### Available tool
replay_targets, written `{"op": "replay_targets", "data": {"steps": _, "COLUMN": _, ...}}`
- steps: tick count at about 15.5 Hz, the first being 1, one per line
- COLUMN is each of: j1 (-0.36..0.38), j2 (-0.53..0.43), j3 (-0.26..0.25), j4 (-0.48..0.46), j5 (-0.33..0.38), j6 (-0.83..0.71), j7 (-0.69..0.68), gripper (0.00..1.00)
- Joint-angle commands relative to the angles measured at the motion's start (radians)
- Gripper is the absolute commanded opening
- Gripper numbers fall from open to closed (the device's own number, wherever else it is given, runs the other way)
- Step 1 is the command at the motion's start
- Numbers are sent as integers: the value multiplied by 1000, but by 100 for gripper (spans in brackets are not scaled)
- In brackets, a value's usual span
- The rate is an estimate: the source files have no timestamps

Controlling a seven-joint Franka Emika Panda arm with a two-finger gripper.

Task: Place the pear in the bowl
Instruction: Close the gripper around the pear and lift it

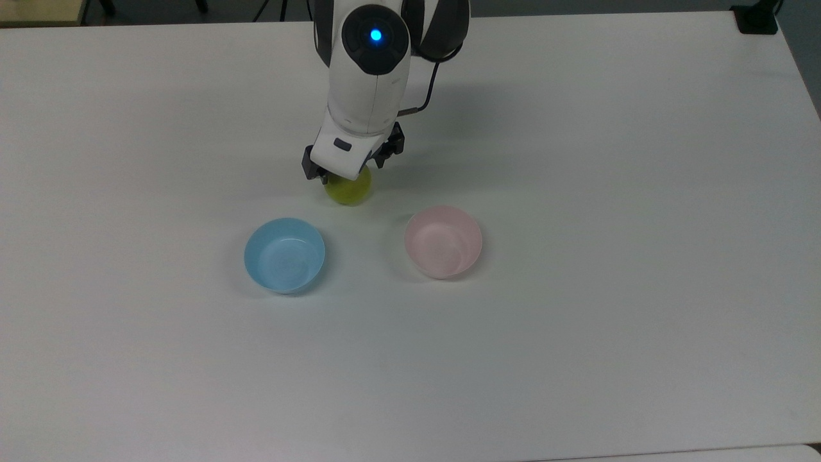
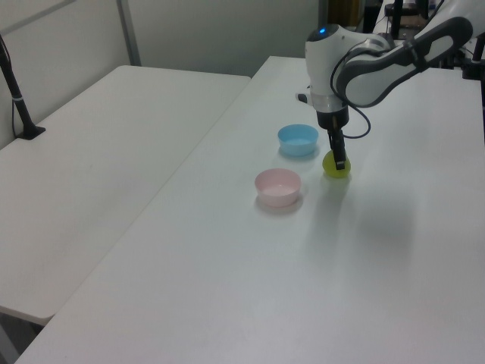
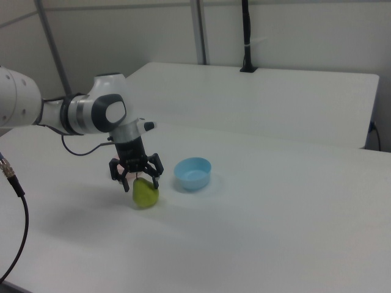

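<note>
Gripper: the gripper [image 3: 140,180] hangs straight down over the pear [image 3: 145,193], its two fingers spread apart and straddling the fruit's narrow top; they have not closed on it.
Step in hand: reaching for the pear, judged to be the last part of the descent before the grasp.
Next move: it probably calls for a little more lowering so the fingers flank the wider body, then a firm close, a lift, and a carry to the pink bowl.
Arm pose: the white arm comes in from the far edge of the top view, the wrist vertical above the pear, a blue light glowing on its upper joint.
Pear: it stands upright on the white table [image 1: 641,192], near the table's middle, with the lower body showing below the wrist in the top view.
Bowl: the pale pink bowl [image 1: 442,241] sits empty, nearer than the pear and to the top view's right of it, close but apart.
Other bowl: a light blue bowl [image 1: 284,255] sits empty to the top view's left of the pink one, well apart from it.
</note>
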Motion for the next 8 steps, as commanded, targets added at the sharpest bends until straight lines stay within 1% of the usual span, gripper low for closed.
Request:
{"op": "replay_targets", "data": {"steps": 1, "j1": 6, "j2": 12, "j3": -7, "j4": -30, "j5": -44, "j6": 51, "j7": -23, "gripper": 100}}
{"op": "replay_targets", "data": {"steps": 3, "j1": 6, "j2": 15, "j3": -7, "j4": -29, "j5": -44, "j6": 52, "j7": -20, "gripper": 100}}
{"op": "replay_targets", "data": {"steps": 4, "j1": 6, "j2": 17, "j3": -7, "j4": -29, "j5": -44, "j6": 52, "j7": -17, "gripper": 96}}
{"op": "replay_targets", "data": {"steps": 5, "j1": 6, "j2": 22, "j3": -7, "j4": -29, "j5": -44, "j6": 52, "j7": -17, "gripper": 89}}
{"op": "replay_targets", "data": {"steps": 6, "j1": 7, "j2": 22, "j3": -7, "j4": -29, "j5": -44, "j6": 52, "j7": -17, "gripper": 80}}
{"op": "replay_targets", "data": {"steps": 7, "j1": 7, "j2": 22, "j3": -7, "j4": -29, "j5": -44, "j6": 52, "j7": -18, "gripper": 66}}
{"op": "replay_targets", "data": {"steps": 8, "j1": 7, "j2": 22, "j3": -7, "j4": -29, "j5": -46, "j6": 51, "j7": -20, "gripper": 55}}
